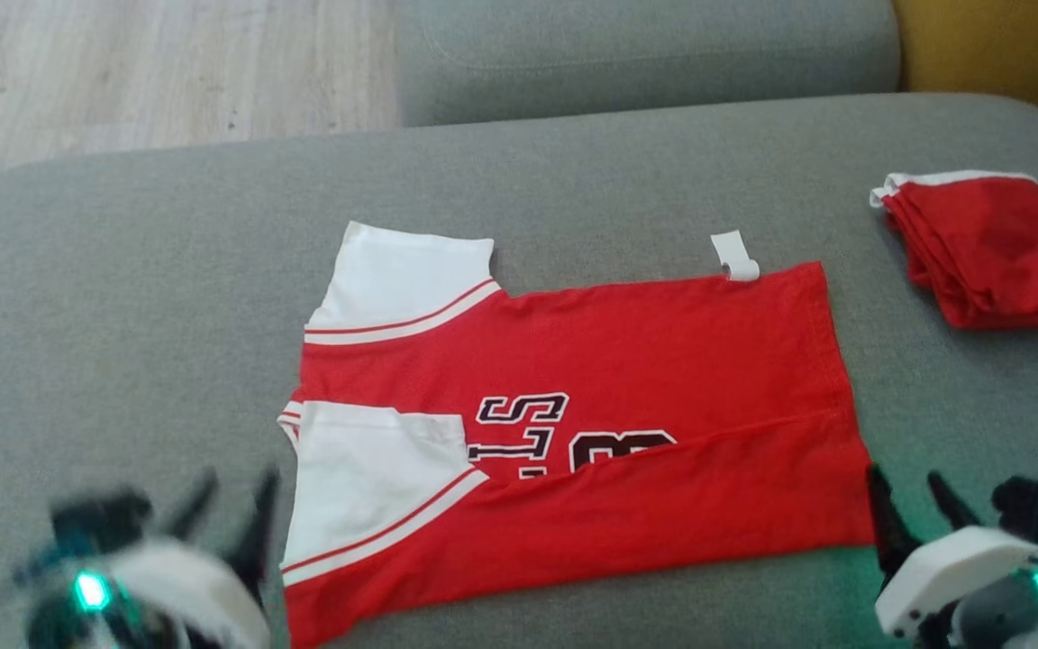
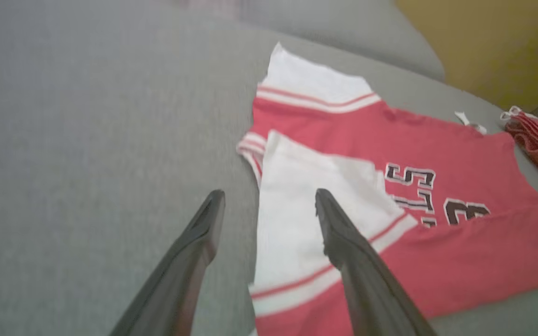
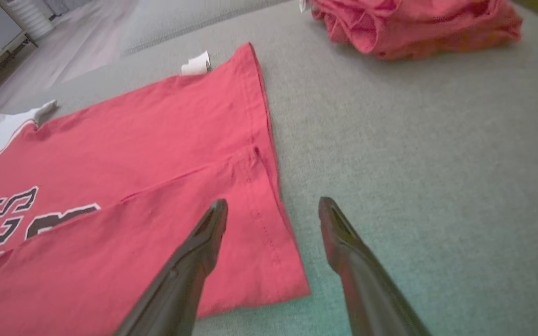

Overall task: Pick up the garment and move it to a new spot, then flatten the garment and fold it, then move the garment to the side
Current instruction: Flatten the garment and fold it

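At seven o'clock the left gripper (image 1: 238,496), blurred but seemingly empty, spreads wide beside the red jersey (image 1: 627,361); at five o'clock the right gripper (image 1: 905,494) gapes equally wide, holding nothing. The jersey lies centred on the grey cushion (image 1: 122,315), near edge folded over. At two o'clock sits a folded red bundle (image 1: 992,248).

Head view high above the red jersey (image 1: 618,361); both wrist views low, near opposite ends of it.
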Motion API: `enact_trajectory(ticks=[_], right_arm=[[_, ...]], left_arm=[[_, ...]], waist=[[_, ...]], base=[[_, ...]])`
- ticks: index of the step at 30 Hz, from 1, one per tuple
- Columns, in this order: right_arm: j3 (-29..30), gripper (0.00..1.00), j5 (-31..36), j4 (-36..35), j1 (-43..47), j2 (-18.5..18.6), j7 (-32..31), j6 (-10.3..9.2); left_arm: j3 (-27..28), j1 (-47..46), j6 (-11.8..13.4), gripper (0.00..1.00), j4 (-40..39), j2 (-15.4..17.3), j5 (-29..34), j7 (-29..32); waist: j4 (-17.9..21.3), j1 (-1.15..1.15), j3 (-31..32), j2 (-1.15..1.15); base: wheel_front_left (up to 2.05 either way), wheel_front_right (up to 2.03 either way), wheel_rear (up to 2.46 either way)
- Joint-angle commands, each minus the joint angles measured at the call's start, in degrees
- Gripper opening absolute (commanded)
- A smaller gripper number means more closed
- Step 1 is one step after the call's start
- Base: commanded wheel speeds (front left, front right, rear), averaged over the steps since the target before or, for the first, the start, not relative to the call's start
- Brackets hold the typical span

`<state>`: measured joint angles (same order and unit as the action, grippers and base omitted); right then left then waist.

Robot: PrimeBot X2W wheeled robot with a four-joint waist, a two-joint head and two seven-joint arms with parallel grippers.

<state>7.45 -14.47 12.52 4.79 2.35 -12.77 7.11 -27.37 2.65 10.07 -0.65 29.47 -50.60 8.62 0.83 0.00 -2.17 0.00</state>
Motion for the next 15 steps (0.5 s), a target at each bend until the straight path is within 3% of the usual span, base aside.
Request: enact_trajectory(ticks=[1,8,15], right_arm=[[-1.07,1.00,0.77,-4.65,-2.11,0.53,0.58,0.37],[-3.11,1.00,2.32,-9.76,-6.88,0.53,-0.43,0.37],[-8.16,1.00,3.45,-10.80,-14.80,0.53,-0.92,0.37]], left_arm=[[3.56,-9.22,-0.37,1.00,-2.94,3.82,2.10,1.18],[3.00,-27.83,-3.64,1.00,-1.56,7.39,5.88,8.84],[-0.56,-44.82,-7.71,1.00,9.80,7.23,9.15,17.27]], waist=[[0.57,0.00,-1.05,0.00],[3.11,0.00,-5.49,0.00],[8.09,0.00,-12.65,0.00]], base=[[0.00,0.00,0.00],[0.00,0.00,0.00],[0.00,0.00,0.00]])
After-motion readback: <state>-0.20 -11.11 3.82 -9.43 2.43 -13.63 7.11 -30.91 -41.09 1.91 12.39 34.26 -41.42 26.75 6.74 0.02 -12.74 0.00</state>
